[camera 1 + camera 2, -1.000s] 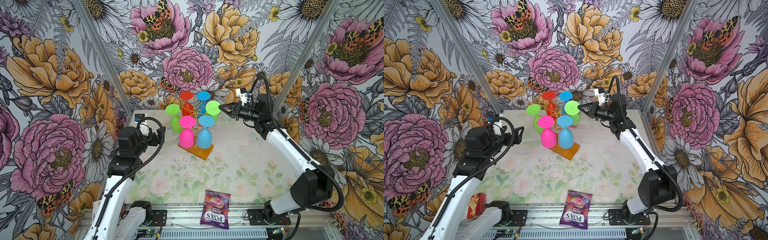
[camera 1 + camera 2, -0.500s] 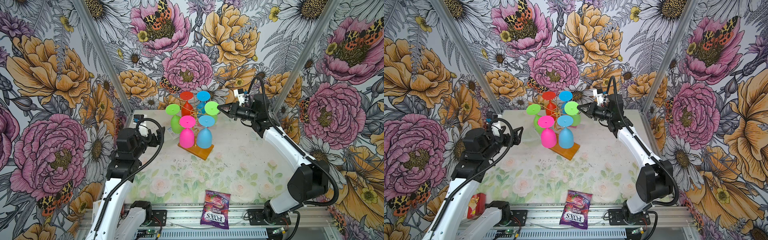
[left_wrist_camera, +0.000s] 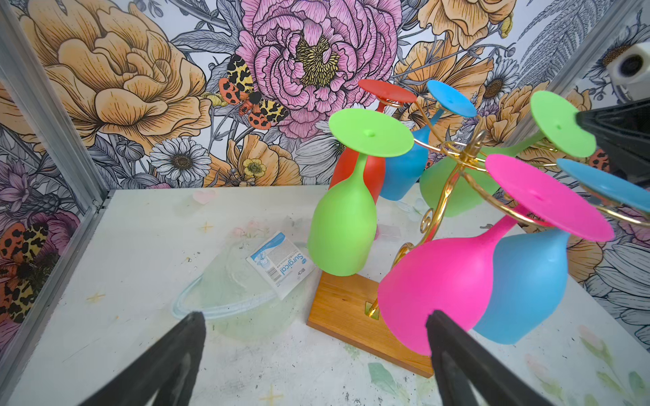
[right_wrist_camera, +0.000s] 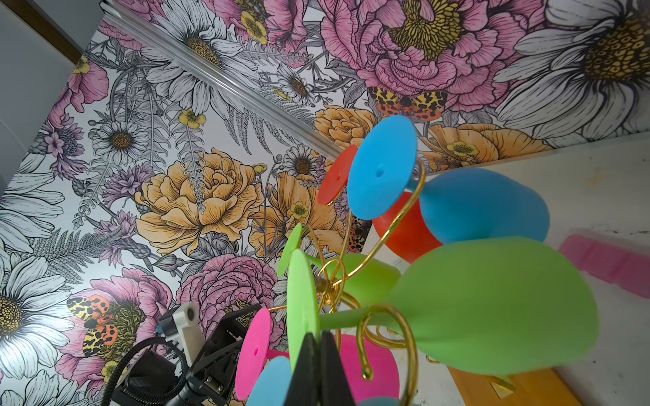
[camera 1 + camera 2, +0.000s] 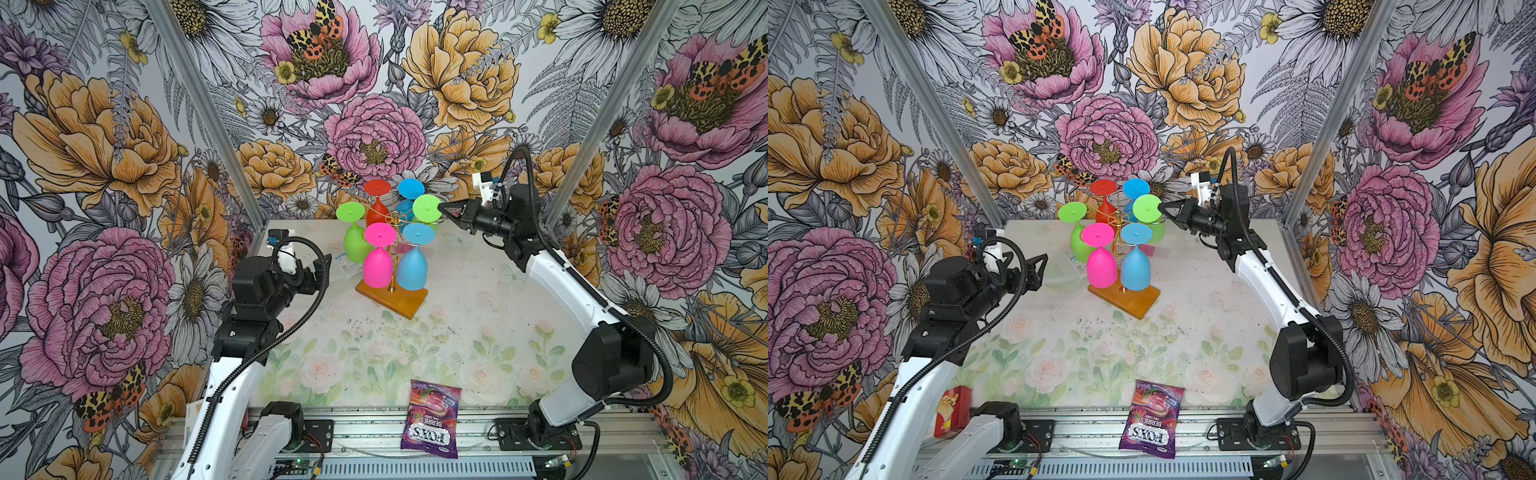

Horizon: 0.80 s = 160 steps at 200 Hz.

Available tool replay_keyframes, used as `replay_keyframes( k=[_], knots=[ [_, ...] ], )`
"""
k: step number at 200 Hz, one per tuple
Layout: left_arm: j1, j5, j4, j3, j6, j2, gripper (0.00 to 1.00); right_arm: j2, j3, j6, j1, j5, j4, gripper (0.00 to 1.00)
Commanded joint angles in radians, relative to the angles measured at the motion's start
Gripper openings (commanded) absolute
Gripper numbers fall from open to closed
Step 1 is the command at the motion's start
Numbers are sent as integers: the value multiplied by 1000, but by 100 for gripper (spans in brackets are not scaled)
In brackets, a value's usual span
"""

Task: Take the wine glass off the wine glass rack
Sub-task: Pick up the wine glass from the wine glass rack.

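Right gripper [image 5: 444, 209]: jaws pressed together, black tips meeting the outer rim of the foot of the green wine glass [image 5: 427, 209]. In your right wrist view the closed fingers [image 4: 306, 365] overlap the lower rim of that green disc. You cannot tell whether the rim is pinched or only touched.

Glass position: it hangs bowl-down and tilted on the arm of the wine glass rack [image 5: 392, 297] that faces the right arm. Its stem lies in a gold scroll and its bowl leans in toward the rack's stem. The foot of the front blue wine glass [image 5: 418, 235] sits just beside the tips, lower and nearer the front.

Left gripper [image 3: 314, 316]: jaws spread wide, raised off the table on the left of the rack, pointed at it and apart from it. The pink wine glass [image 3: 439, 288] is the nearest to it.

Edges and room:
- The rack's wooden base stands toward the back middle of the table [image 5: 478, 332], one corner turned to the front.
- To the right of the base you have bare table out to the wall, and the right forearm spans above it.
- The corner post [image 5: 600, 124] stands close behind the right wrist.
- In front, the table is bare up to the candy bag [image 5: 432, 419] at the front edge.
- To the left, a surgical packet [image 3: 279, 263] lies just beside the base.
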<state>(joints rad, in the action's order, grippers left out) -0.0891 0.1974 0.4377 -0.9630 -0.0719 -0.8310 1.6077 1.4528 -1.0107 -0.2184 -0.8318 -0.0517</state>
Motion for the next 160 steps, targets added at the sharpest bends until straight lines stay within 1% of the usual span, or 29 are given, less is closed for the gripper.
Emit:
replay_keyframes(
  k=[1, 94, 122, 160],
  knots=[
    [-7, 24, -11, -22, 3, 16, 99, 17, 32, -10, 10, 13, -74, 0],
    [-8, 34, -10, -29, -3, 12, 99, 10, 26, -9, 13, 11, -78, 0],
    [-9, 46, -6, -39, -7, 15, 99, -11, 14, 6, 40, 17, -66, 0],
    [-7, 76, 27, -85, -36, 3, 99, -68, -8, 58, 91, 29, -4, 0]
  ],
)
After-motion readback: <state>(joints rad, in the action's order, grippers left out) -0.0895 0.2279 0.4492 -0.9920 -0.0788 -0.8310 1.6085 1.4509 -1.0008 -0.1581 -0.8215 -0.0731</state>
